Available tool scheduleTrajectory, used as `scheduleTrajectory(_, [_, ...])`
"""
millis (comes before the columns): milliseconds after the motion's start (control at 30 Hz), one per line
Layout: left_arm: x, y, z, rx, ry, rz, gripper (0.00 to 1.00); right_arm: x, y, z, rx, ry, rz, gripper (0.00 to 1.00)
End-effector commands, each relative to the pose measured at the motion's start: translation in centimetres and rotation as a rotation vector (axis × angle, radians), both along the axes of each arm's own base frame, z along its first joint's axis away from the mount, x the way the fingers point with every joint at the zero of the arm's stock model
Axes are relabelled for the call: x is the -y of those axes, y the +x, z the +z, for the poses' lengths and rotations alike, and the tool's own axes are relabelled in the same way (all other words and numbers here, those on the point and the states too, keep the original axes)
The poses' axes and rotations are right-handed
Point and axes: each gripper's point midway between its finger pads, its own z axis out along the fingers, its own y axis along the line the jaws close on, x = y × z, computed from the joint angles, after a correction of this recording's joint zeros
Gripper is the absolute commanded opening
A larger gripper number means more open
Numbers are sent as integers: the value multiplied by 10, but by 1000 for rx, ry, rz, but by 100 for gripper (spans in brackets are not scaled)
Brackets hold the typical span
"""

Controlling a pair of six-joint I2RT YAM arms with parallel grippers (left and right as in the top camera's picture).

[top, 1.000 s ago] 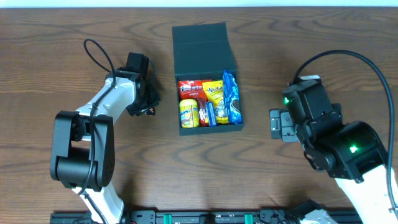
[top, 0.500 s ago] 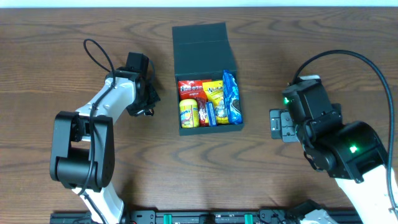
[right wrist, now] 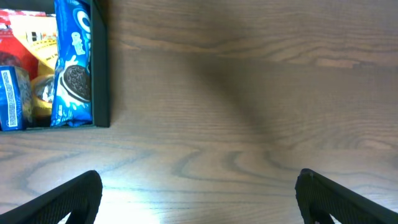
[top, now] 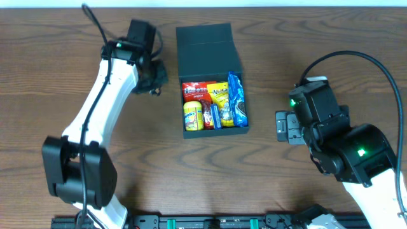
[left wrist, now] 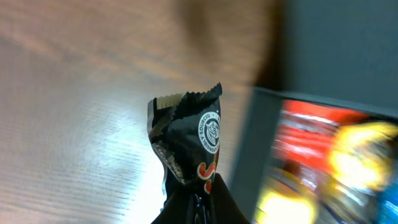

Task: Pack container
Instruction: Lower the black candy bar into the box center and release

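Left arm [top: 105,102]: white links, black joints, thin black cable [top: 95,19]. Right arm [top: 337,143]: black housings, green LEDs [top: 360,152], white lower link. Right pincer [right wrist: 199,180]: black fingers [right wrist: 68,199].

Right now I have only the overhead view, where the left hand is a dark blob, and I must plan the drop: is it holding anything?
Observer: Yes. The left wrist view shows the left hand shut on a black snack packet.
Operator: Held how?
Observer: By one end; its crimped free end sticks out, beside the container.
Operator: And the other arm?
Observer: The right hand is open in its wrist view, holding nothing.
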Motion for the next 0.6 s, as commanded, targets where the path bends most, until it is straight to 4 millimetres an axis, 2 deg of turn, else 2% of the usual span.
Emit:
scheduleTrajectory(0, [35,-1,34,83,-5,-183,6,3,1,0,6,-1,-16,99])
scheduleTrajectory(167, [90,-8,41,142,-27,-310,6,3,1,0,5,-1,-16,99])
scheduleTrajectory(267, [117,-7,29,155,-28,-379,6,3,1,0,5,-1,-16,99])
scheduleTrajectory(400, [128,-5,4,103,-44,-400,6,3,0,0,-1,-4,-16,99])
scheduleTrajectory(567, [133,-4,-41,-6,-50,-410,6,3,0,0,-2,-4,-16,99])
